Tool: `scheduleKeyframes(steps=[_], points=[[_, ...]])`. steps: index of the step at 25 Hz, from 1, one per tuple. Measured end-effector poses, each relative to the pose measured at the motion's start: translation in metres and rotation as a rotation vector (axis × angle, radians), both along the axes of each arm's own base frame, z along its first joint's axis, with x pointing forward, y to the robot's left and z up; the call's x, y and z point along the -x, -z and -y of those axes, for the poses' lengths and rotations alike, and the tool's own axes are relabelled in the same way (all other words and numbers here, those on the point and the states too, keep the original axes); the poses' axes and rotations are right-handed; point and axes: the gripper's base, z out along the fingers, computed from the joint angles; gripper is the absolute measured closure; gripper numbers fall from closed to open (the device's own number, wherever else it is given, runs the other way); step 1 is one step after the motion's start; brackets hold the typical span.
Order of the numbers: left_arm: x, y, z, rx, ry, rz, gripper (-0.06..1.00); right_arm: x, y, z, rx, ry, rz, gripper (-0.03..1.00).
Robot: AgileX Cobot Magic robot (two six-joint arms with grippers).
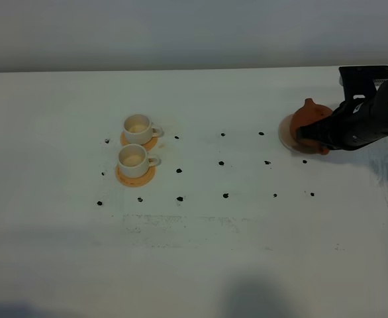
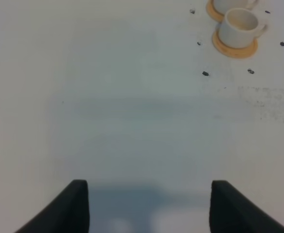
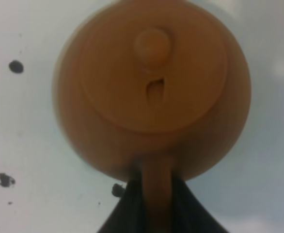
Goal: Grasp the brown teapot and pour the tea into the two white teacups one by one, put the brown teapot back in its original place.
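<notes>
Right arm point(image 1: 374, 119) stretched in low from the right; right pincer point(image 3: 157, 191) pinching handle of squat reddish-brown clay teapot point(image 1: 311, 116); only left wrist view shows left pincer point(image 2: 149, 206), spread above white surface point(image 2: 108, 107).

I'm working in what looks like a robotics lab test station: a bare white table point(image 1: 194, 265) marked with a regular grid of black dots point(image 1: 222, 162), a plain grey wall point(image 1: 181, 30) behind it, and a black robot arm point(image 1: 379, 112) reaching over it.

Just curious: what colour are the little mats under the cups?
Orange-tan coasters, clearest in the left wrist view.
</notes>
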Motion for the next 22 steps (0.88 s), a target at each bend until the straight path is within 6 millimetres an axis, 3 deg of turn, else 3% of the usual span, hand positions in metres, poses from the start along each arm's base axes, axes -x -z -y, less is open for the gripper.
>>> scheduleKeyframes(steps=[10, 15, 22], points=[[0.0, 0.0, 0.0, 0.0, 0.0, 0.0, 0.42, -0.002, -0.002, 0.0, -0.002, 0.004, 0.031, 0.85], [0.0, 0.0, 0.0, 0.0, 0.0, 0.0, 0.42, 0.002, -0.017, -0.002, -0.005, -0.008, 0.073, 0.85], [0.0, 0.0, 0.0, 0.0, 0.0, 0.0, 0.42, 0.015, -0.041, -0.031, 0.004, -0.126, 0.15, 0.85]])
